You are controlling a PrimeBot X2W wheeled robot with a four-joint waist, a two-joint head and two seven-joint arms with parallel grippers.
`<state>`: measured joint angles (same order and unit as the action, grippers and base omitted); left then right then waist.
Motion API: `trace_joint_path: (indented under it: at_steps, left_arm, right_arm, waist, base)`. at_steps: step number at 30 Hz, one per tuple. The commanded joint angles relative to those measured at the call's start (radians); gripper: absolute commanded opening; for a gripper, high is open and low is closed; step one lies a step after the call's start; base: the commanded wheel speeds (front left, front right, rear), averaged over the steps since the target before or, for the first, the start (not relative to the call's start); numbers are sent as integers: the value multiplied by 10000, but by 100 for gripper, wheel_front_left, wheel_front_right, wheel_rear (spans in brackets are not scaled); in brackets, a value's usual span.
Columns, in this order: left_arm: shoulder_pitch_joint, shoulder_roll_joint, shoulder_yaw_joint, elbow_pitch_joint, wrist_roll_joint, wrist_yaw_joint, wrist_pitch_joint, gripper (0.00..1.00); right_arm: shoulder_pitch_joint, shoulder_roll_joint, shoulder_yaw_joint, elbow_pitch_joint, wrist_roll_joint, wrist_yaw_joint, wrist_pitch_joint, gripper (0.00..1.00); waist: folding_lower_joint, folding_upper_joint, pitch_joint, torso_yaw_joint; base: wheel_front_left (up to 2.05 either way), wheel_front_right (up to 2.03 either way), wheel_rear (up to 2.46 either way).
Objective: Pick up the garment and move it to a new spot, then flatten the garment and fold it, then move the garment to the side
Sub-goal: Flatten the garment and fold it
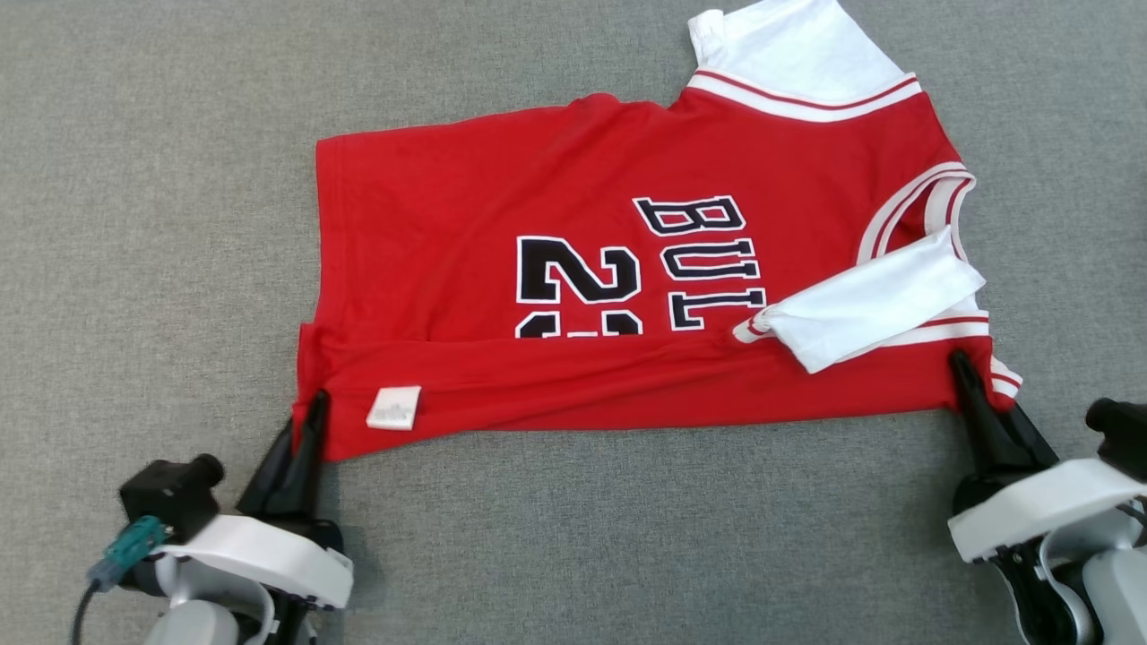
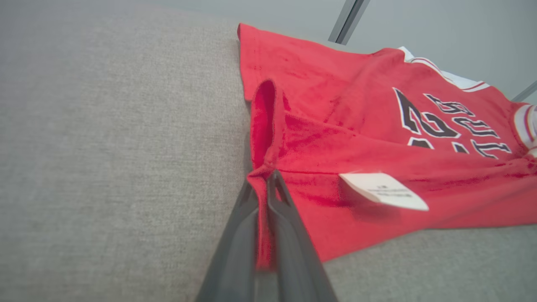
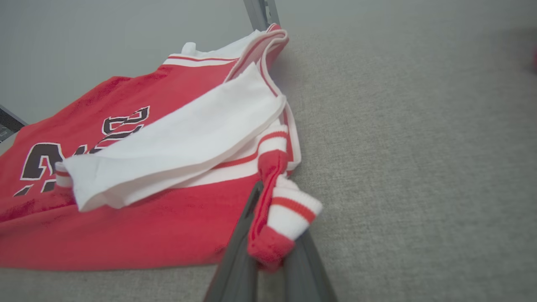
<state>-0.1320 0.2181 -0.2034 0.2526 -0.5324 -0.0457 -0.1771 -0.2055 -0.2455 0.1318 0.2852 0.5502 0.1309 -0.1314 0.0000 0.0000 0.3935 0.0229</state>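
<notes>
Your garment point(image 1: 627, 269), a red jersey with white sleeves, lies spread on the grey fabric surface point(image 1: 134, 224) directly in front of the robot. It looks like thin, limp knit: light and without stiffness, so it will sag and drape from whichever two points you hold. Loose parts such as the white sleeve point(image 1: 878, 309) lying across the chest will likely flop when it moves.

Corners and hemmed edges are the best places to take hold, since doubled cloth gives the fingers something to bite. The left gripper point(image 1: 314, 403) is clenched on the near hem corner, with a red fold squeezed between its fingers. The right gripper point(image 1: 961, 360) is clamped on the near shoulder end, with a striped cuff bunched at its fingers. It is hard to tell whether it has the cuff alone or the body layer too.

The long axis runs across the head view, hem toward the robot's left, collar and sleeves toward its right, and the lettering lies sideways. The near long edge is turned over, showing a white label point(image 1: 394, 408).
</notes>
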Motion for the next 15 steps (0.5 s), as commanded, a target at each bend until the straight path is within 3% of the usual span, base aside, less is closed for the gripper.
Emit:
trace_joint_path:
  at_steps: [1,6,14,15]
  left_arm:
    - [65,210,144,-249,-29,83,98,0]
    - [799,501,292,-1459,-217,477,835,0]
    - [2123,641,354,-3642,-278,1361,1914,0]
    - [2118,667,280,-3728,-192,1393,1981,0]
  right_arm:
    - [255,-140,-109,-315,69,-3,101,0]
    - [1335,-185,-553,-1553,376,-4,681,0]
    - [2732,258,-1534,-2990,284,-4,1615,0]
    - [2738,365,-1571,-2991,339,-4,1717,24]
  waist:
    - [0,0,-34,-10]
    - [0,0,-182,-32]
    - [0,0,-266,-15]
    - [0,0,-259,-7]
  base:
    - [0,0,0]
    - [0,0,0]
    - [0,0,0]
    - [0,0,0]
